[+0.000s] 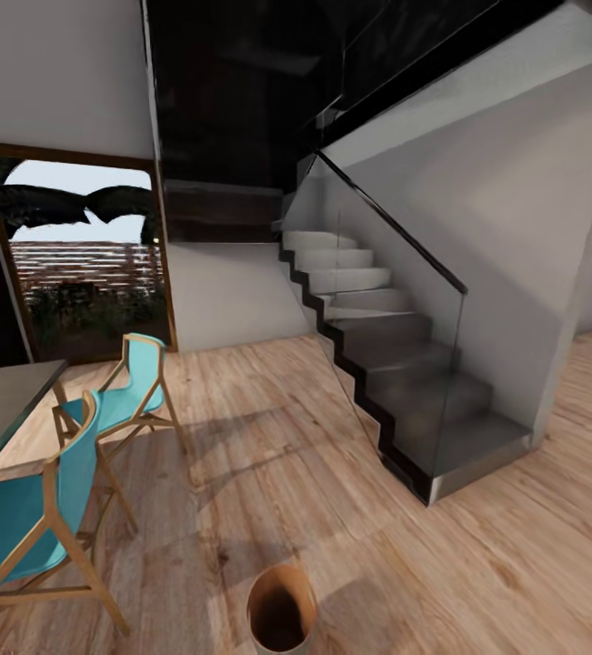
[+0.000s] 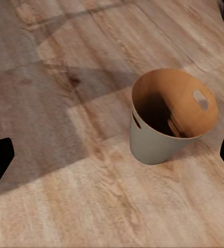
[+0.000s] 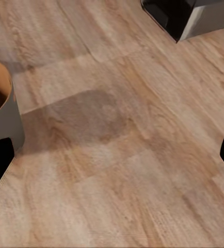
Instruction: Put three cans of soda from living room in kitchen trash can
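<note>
Copper-brown inside, the tash can stands on the wood floor near the teal chairs. Both grippers, left and right, are spread wide and empty. No soda can is seen, so I judge the robot should go fetch one.

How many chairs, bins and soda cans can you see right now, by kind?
Teal chairs: 2, one nearer and one farther
Trash can: 1, upright on the wood floor
Soda cans: 0 in view
Total: 3
</note>
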### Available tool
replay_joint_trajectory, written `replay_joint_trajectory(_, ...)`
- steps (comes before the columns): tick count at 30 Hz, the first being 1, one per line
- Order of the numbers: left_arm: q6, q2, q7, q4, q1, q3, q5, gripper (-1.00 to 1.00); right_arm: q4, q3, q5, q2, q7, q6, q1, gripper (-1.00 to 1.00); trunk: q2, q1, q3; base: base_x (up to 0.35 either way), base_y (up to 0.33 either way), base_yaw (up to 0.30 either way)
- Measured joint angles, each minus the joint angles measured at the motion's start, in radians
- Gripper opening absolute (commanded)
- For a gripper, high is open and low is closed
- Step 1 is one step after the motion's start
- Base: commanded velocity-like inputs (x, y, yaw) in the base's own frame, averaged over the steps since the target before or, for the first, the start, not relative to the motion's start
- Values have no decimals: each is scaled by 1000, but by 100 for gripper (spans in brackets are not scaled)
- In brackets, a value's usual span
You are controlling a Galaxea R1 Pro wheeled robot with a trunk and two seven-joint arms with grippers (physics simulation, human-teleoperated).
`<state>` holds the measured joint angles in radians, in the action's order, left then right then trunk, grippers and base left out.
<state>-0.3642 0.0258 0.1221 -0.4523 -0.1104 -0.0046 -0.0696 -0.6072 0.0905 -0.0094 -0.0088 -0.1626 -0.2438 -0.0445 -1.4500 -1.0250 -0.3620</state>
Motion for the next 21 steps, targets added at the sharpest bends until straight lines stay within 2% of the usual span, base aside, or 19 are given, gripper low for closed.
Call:
replay_joint_trajectory(6,6,4,8,0,-2,0,-3,100,1,1,0,1,0,1,0,100,0,0,-4,231,-4,150)
replay_joint_trajectory(7,45,18,13,-2,-4,0,-5,100,-1,1,0,0,4,7,0,100,0,0,-5,285,-1,38)
replay_joint_trajectory(10,117,26,27,-4,-14,0,-8,100,-7,1,-1,0,9,11,-4,100,0,0,-5,295,0,24)
replay_joint_trajectory(11,166,30,49,-4,-26,0,-10,100,-12,2,-1,1,11,24,-9,100,0,0,-5,287,0,13)
replay_joint_trajectory(12,187,31,64,-4,-32,0,-10,100,-15,2,-1,3,11,40,-13,100,0,0,-5,259,0,8)
replay_joint_trajectory(14,226,33,99,-2,-47,1,-11,100,-33,0,-2,8,14,156,-41,100,0,0,-5,230,0,5)
replay_joint_trajectory(15,240,33,112,-1,-53,1,-11,100,-52,-4,-2,10,20,292,-72,100,0,0,-5,202,0,3)
replay_joint_trajectory(17,249,34,121,-1,-57,1,-11,100,-78,-15,-6,9,39,455,-116,100,0,0,-5,185,0,2)
replay_joint_trajectory(21,258,34,129,0,-60,1,-11,100,-180,-77,-30,2,128,758,-201,100,0,0,-5,161,0,1)
